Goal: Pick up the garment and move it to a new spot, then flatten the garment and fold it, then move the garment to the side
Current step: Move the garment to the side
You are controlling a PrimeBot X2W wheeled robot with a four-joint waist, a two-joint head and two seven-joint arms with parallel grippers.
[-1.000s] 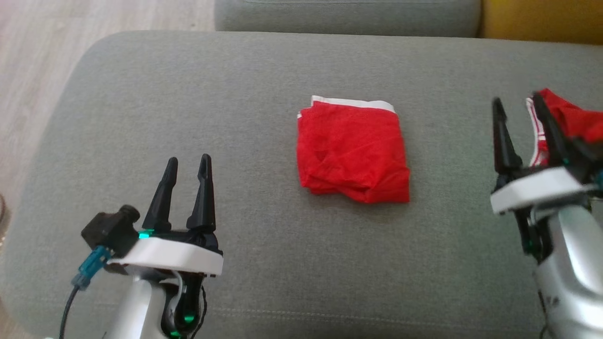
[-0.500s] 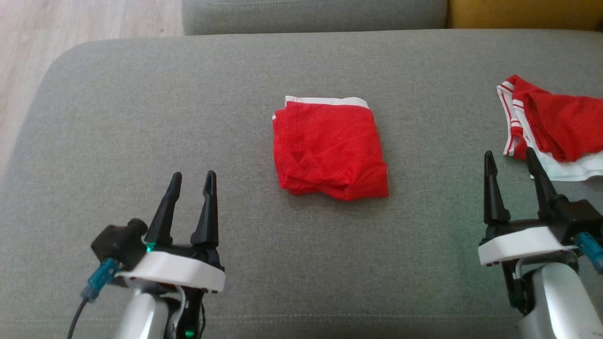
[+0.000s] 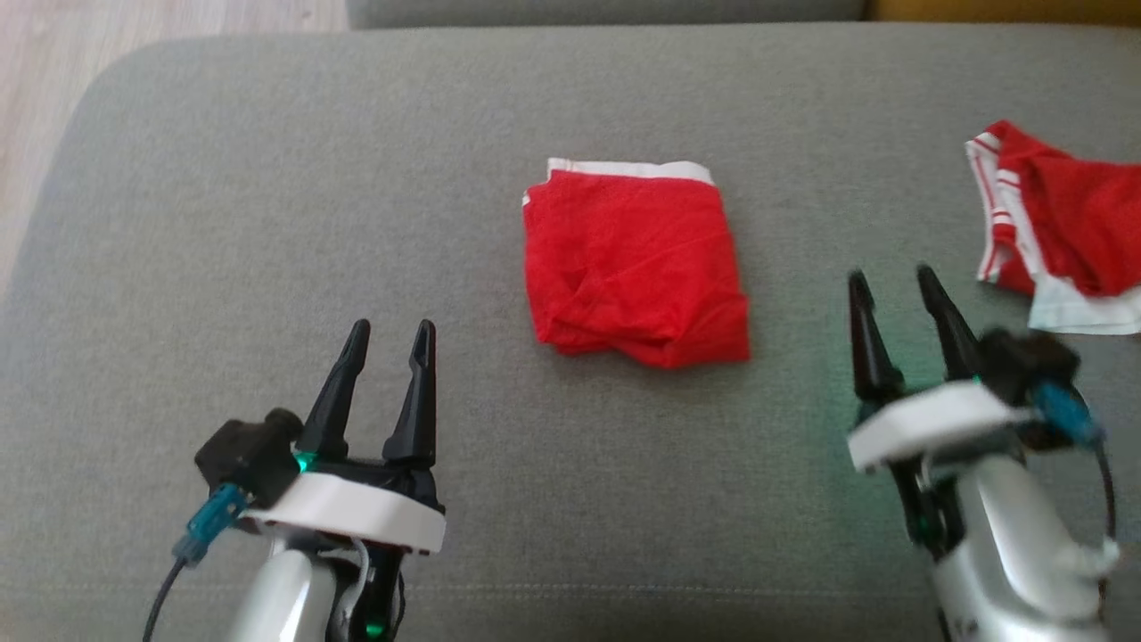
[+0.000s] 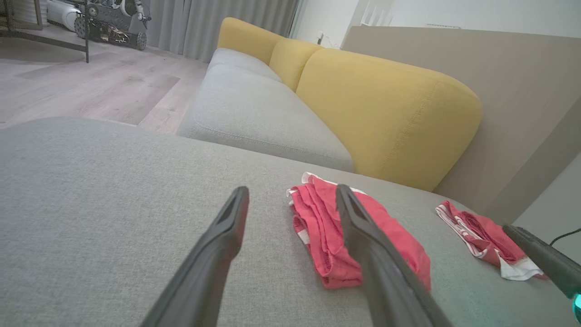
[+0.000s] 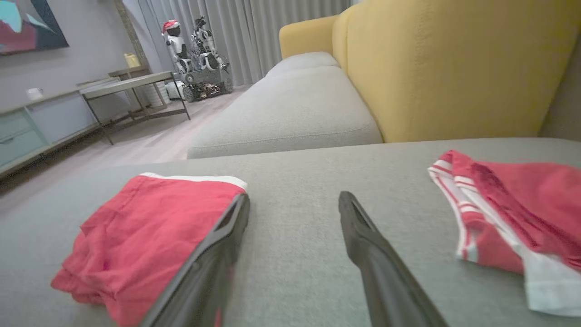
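Note:
A folded red garment (image 3: 635,263) with a white waistband lies flat in the middle of the grey cushion (image 3: 267,178). A second red garment (image 3: 1061,227) with white stripes lies crumpled at the right. My left gripper (image 3: 389,334) stands open and empty, low and left of the folded garment. My right gripper (image 3: 891,281) is open and empty, between the two garments and nearer to me. The left wrist view has the left gripper (image 4: 291,190) pointing at the folded garment (image 4: 322,236). In the right wrist view the right gripper (image 5: 294,199) points at bare cushion between the folded garment (image 5: 145,222) and the striped garment (image 5: 513,204).
The cushion's rounded left edge drops to a wooden floor (image 3: 36,89). Behind it lies another grey seat (image 4: 254,109) with a yellow backrest (image 4: 386,104). A low table (image 5: 131,86) and parked robots (image 5: 195,41) stand far across the room.
My right gripper has drawn back from the striped garment, toward me and to the left, empty. The head camera has shifted a little. The left gripper has barely moved.

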